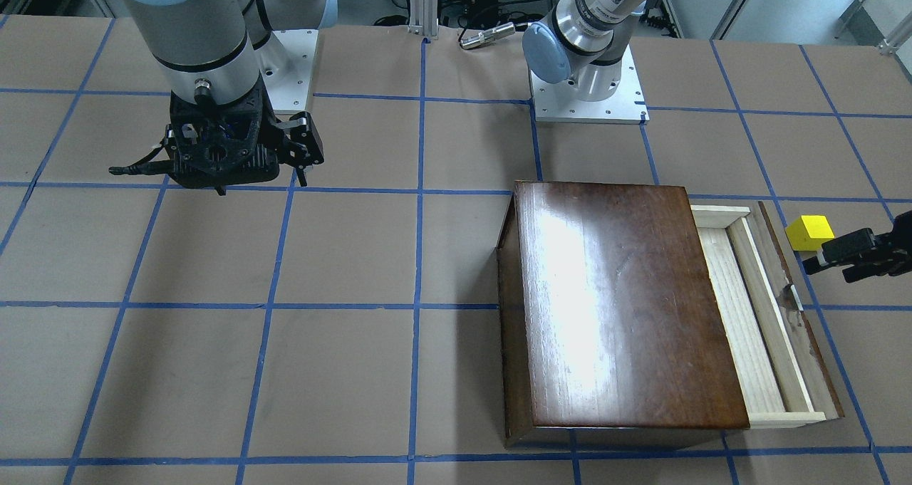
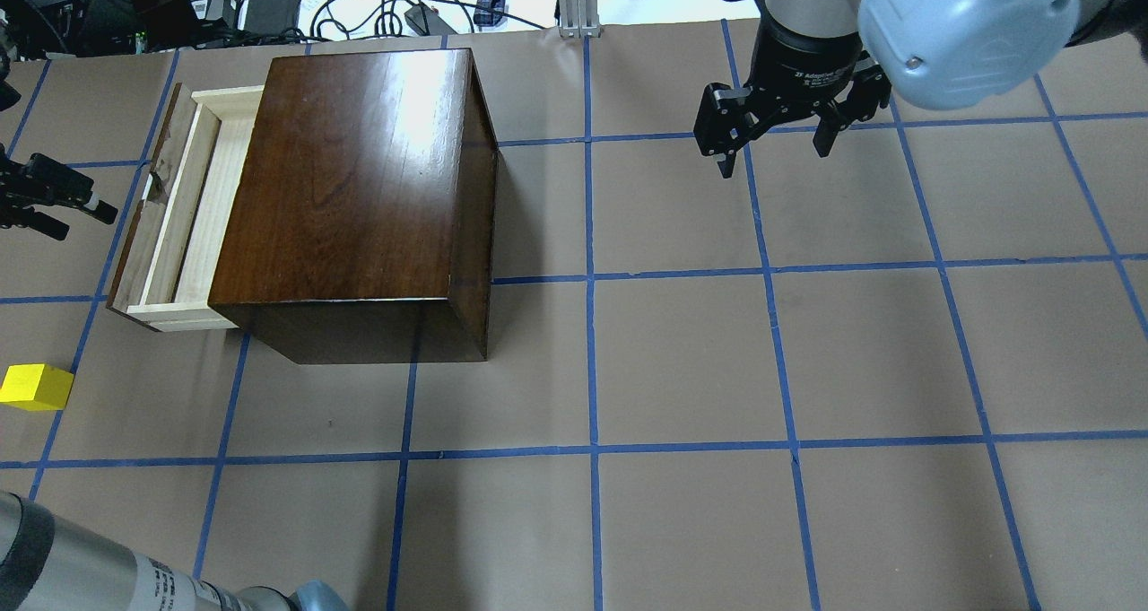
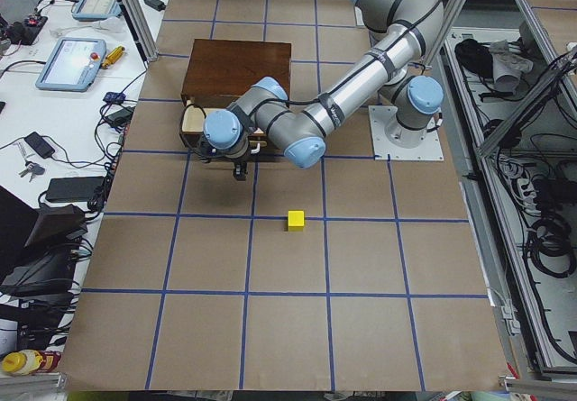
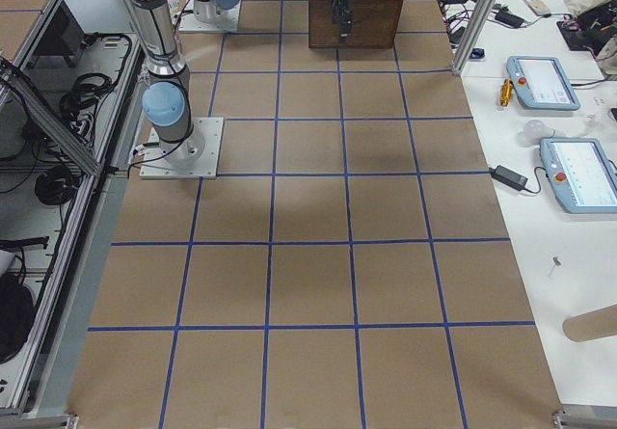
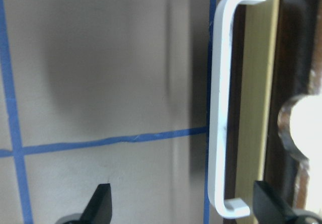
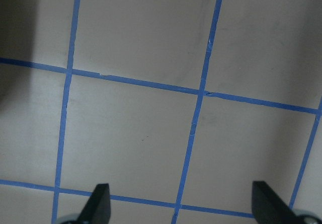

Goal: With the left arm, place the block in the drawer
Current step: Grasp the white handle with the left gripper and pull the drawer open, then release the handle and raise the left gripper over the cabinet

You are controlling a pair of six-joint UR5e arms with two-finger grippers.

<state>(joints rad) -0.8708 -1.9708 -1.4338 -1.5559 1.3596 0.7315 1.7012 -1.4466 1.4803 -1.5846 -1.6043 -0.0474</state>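
I see the small bright yellow cube [image 2: 36, 387] resting on the brown paper-covered table [image 2: 682, 360]. It lies outside the glossy dark brown wooden box [image 2: 359, 189], off the box's drawer side, toward the robot's end. The shallow pale-wood drawer with its dark front panel [image 2: 184, 225] stands part way out of the box. My left gripper [image 5: 184, 206] hangs just outside that panel by the white bar handle [image 5: 221, 108], fingers spread wide, holding nothing, apart from the cube. The right gripper [image 2: 774, 158] hovers well beyond the box's opposite side, fingers likewise spread.
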